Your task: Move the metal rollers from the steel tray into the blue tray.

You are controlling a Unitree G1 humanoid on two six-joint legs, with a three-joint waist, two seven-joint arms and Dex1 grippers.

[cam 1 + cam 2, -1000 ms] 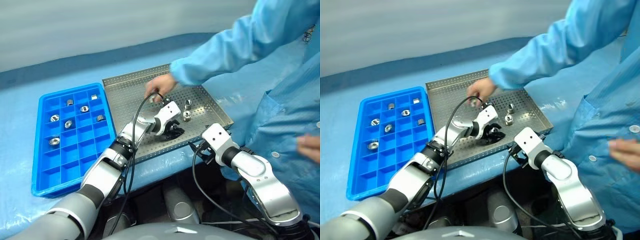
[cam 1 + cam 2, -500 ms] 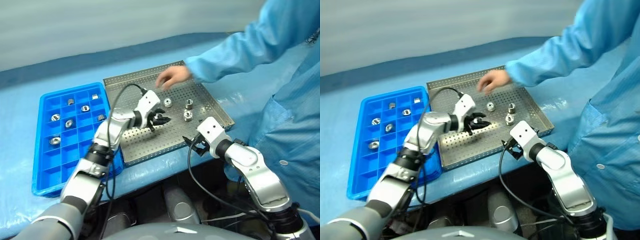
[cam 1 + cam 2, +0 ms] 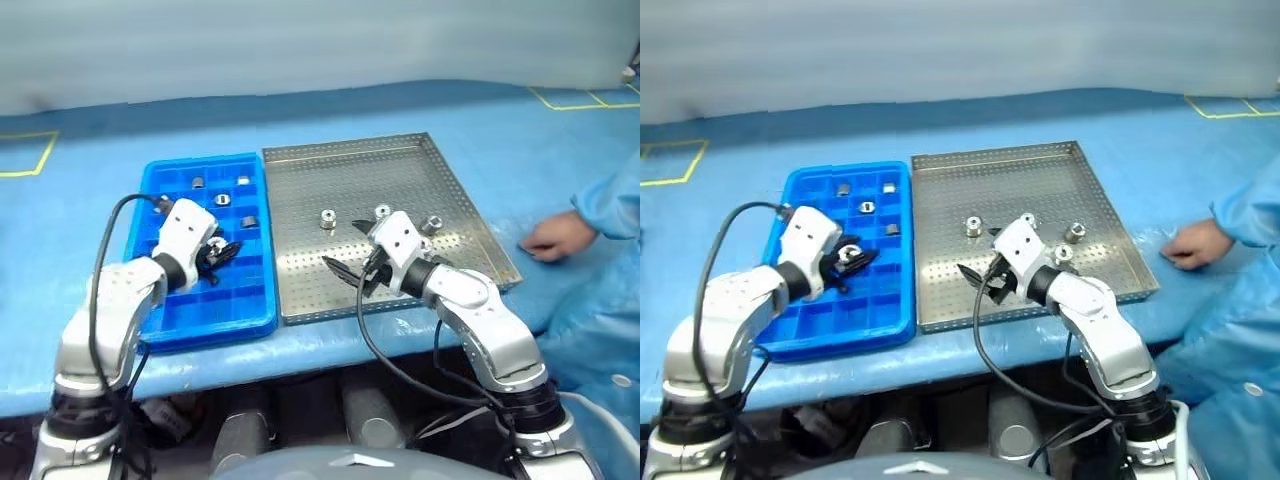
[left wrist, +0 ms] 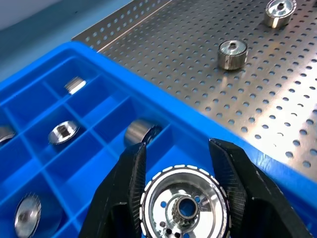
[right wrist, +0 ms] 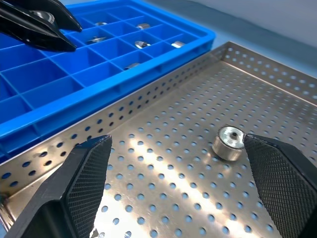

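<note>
Gripping a metal roller (image 4: 184, 206), left tool (image 4: 185, 163) hangs over blue tray (image 3: 255, 322); right tool (image 5: 178, 163) apparently gapes.

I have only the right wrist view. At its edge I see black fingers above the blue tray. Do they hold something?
Observer: Yes. The left claw is shut on a roller, above the blue tray.
Operator: In my view one roller lies on the steel tray. Are there more?
Observer: The head views show four rollers lying in the steel tray.
Operator: Is the person near the trays?
Observer: The person's hand rests on the blue table cover, to the right of the steel tray and off it.
</note>
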